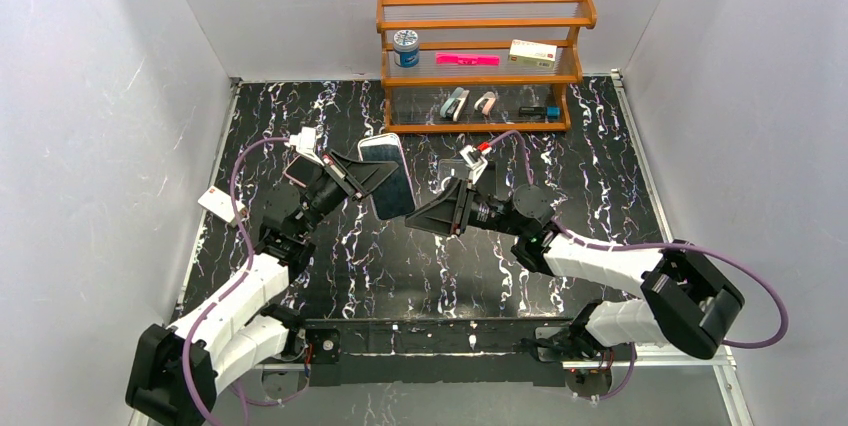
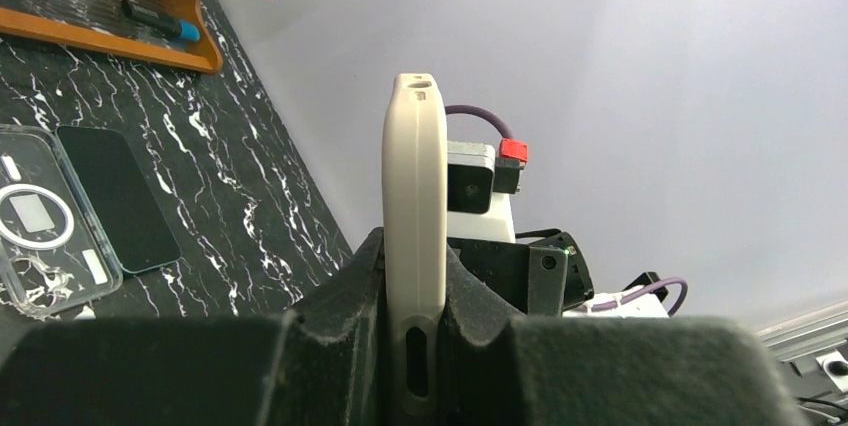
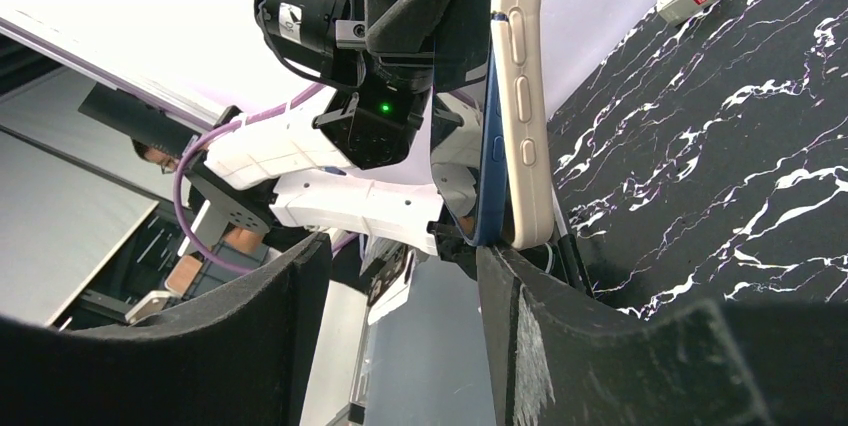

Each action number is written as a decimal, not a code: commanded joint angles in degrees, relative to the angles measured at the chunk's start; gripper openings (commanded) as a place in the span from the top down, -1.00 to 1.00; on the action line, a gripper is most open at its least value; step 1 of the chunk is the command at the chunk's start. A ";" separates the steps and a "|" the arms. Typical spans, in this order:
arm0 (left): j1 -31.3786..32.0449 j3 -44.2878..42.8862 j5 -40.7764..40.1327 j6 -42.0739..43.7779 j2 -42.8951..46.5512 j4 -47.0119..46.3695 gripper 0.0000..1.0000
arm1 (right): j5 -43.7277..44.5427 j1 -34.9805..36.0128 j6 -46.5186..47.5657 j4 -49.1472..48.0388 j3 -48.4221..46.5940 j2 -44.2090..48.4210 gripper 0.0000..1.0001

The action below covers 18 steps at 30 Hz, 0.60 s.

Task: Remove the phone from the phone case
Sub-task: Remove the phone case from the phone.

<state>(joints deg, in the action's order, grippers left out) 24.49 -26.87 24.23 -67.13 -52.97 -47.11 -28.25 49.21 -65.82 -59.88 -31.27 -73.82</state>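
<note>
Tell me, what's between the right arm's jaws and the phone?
Nothing. The right gripper sits right beside the cased phone, shown in the top view.

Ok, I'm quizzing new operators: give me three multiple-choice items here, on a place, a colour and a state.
1. Where is the cased phone?
A) on the shelf
B) in the left gripper
C) flat on the table
2. What colour is its case?
A) cream
B) red
C) green
3. How is the right gripper?
A) shut on the phone
B) open
C) shut on nothing

Answers:
1. B, black fingers clamp its lower end.
2. A, the edge looks cream.
3. B, its fingers stand wide apart.
</note>
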 commanded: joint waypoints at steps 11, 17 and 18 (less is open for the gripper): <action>8.15 0.13 7.83 -2.76 0.24 -5.67 1.00 | 6.17 -2.86 3.99 1.24 -3.51 1.23 -0.29; 9.26 2.56 5.54 -1.44 2.80 -5.88 1.00 | 8.45 -5.04 4.13 1.70 -2.04 3.05 -0.27; 9.26 2.87 4.95 -1.03 3.28 -5.87 1.00 | 8.77 -5.11 4.16 1.69 -1.92 3.30 -0.28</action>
<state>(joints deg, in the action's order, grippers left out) 30.39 -24.99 20.67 -65.71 -53.17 -49.32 -30.35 46.78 -65.21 -56.16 -31.44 -71.46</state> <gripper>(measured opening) 0.129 0.639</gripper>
